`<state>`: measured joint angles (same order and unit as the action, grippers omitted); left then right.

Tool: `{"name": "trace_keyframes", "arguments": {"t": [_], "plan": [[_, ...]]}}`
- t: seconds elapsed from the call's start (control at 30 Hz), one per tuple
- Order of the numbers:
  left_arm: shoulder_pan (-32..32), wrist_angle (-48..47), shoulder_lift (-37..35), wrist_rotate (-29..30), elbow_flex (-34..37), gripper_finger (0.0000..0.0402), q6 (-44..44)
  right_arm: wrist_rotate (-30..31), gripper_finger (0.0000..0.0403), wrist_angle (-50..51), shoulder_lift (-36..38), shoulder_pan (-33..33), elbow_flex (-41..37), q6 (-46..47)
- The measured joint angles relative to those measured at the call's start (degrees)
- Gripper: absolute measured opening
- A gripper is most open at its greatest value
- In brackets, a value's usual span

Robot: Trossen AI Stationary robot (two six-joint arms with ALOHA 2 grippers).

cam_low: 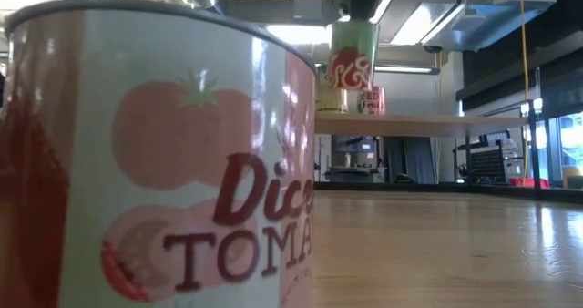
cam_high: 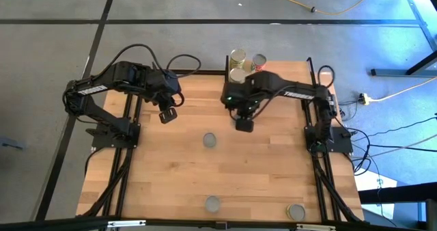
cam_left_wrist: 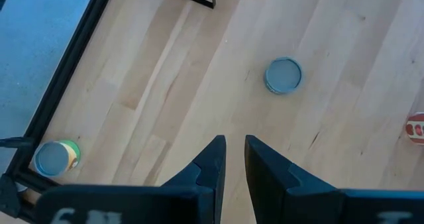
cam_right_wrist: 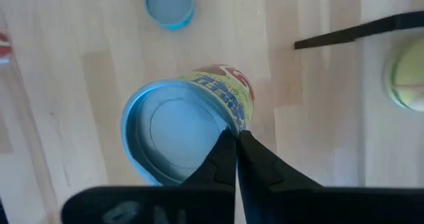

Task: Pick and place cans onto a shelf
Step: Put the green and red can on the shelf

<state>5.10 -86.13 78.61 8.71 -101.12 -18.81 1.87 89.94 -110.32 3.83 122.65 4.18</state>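
My right gripper [cam_high: 244, 124] hangs above the table's middle, in front of the shelf [cam_low: 428, 124], shut on a can with a yellow-green and red label [cam_right_wrist: 192, 124] that shows lifted in the low view [cam_low: 353, 57]. Three cans [cam_high: 237, 57] [cam_high: 259, 61] [cam_high: 237, 74] stand on the shelf. Other cans stand upright on the tabletop: one in the middle [cam_high: 209, 141] and two at the near edge [cam_high: 213, 204] [cam_high: 295, 212]. My left gripper [cam_high: 167, 113] waits over the table's far left. Its fingers stand a narrow gap apart [cam_left_wrist: 235, 144] with nothing between them. My right gripper pinches the can's top rim [cam_right_wrist: 232, 126] between its two fingers, at one spot on the edge. The fingers come from above, pointing down. The can hangs below them, tilted, clear of the table and higher than the shelf board in the low view.
A red diced-tomato can [cam_low: 155, 162] stands right in front of the low camera and blocks the left half of that view. Black frame bars [cam_right_wrist: 358, 30] edge the shelf. Bare wood lies between the standing cans.
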Motion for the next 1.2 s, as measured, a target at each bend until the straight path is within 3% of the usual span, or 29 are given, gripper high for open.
{"name": "trace_keyframes", "arguments": {"t": [0.27,0.53,0.9,1.2], "plan": [[0.0,0.0,0.0,0.0,0.0,0.0050,0.0,3.7,0.0002,0.1,7.4,3.2,-5.3,0.5],[0.0,0.6,0.0,0.0,0.0,0.0050,-0.1,8.6,0.0002,0.2,14.0,11.1,-11.2,-0.6],[0.0,3.4,0.0,0.0,0.0,0.0050,-0.3,7.5,0.0002,-3.7,13.2,23.3,-11.5,-11.1],[0.0,3.5,0.0,0.0,0.0,0.0050,-0.6,5.4,0.0002,-3.9,11.5,26.7,-11.5,-15.1]]}}
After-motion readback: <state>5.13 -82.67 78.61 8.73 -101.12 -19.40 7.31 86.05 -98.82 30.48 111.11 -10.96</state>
